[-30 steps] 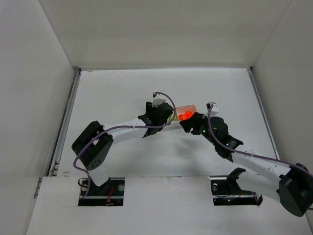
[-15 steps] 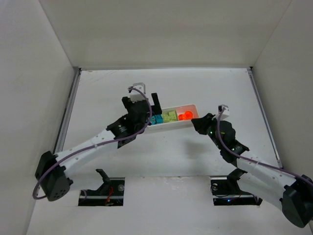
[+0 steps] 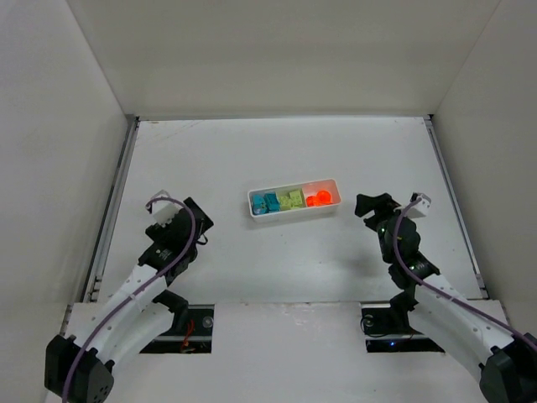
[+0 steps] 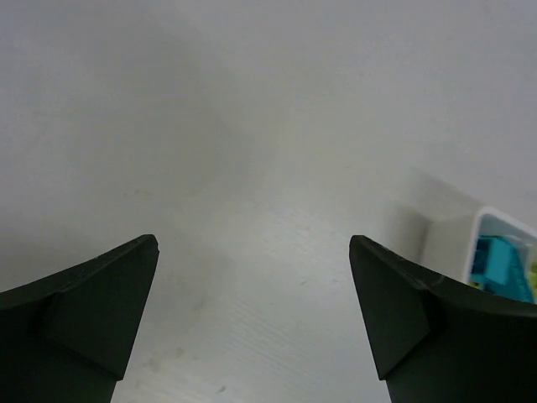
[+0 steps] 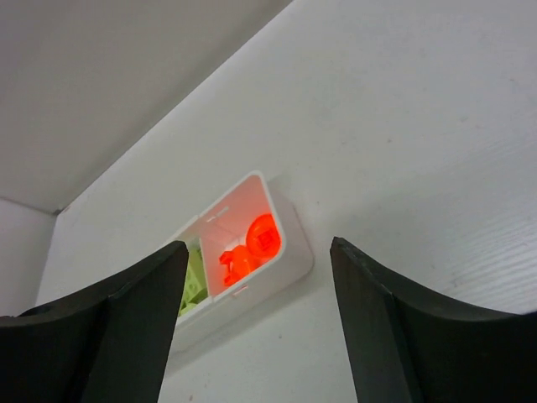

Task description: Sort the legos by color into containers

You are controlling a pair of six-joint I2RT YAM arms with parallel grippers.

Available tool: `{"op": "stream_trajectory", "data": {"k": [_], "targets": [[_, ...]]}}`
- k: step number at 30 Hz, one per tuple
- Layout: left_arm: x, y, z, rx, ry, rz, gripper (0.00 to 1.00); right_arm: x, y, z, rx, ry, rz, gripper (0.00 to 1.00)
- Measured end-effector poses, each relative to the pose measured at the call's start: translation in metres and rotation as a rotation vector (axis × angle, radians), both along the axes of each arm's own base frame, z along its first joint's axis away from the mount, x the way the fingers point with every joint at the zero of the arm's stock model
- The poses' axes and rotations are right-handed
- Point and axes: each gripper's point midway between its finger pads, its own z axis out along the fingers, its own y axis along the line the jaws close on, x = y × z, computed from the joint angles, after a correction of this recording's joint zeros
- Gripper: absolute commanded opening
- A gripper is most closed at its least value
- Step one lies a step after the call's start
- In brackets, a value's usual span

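Note:
The long white tray (image 3: 294, 211) lies mid-table with its three containers filled by colour. Teal-blue legos (image 3: 265, 203) are in the left one, yellow-green legos (image 3: 291, 200) in the middle, orange-red legos (image 3: 319, 198) in the right. My left gripper (image 3: 198, 218) hangs open and empty to the tray's left; its wrist view catches only the tray's end (image 4: 495, 220) and a teal lego (image 4: 502, 264). My right gripper (image 3: 369, 204) is open and empty to the tray's right. Its wrist view looks at the orange legos (image 5: 252, 248) and a green lego (image 5: 193, 281).
White walls enclose the table on the left, back and right. Bare white tabletop (image 3: 277, 269) lies between the tray and the arm bases. No loose bricks show on the table.
Both arms have drawn back from over the tray toward their bases, the left one far to the left. The tray and its bricks are now uncovered. Both grippers stand open.

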Motion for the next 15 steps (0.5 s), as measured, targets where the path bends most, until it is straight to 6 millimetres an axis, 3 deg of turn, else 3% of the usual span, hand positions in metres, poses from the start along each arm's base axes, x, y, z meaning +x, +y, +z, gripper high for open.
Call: {"op": "stream_trajectory", "data": {"k": [5, 15], "targets": [[-0.026, 0.024, -0.035, -0.014, 0.145, 0.080, 1.00, -0.001, -0.015, -0.011, -0.014, 0.019, -0.079, 0.83], [-0.039, 0.014, -0.054, -0.031, 0.252, 0.041, 1.00, -0.003, -0.028, -0.028, -0.043, 0.058, -0.144, 0.83]]}}
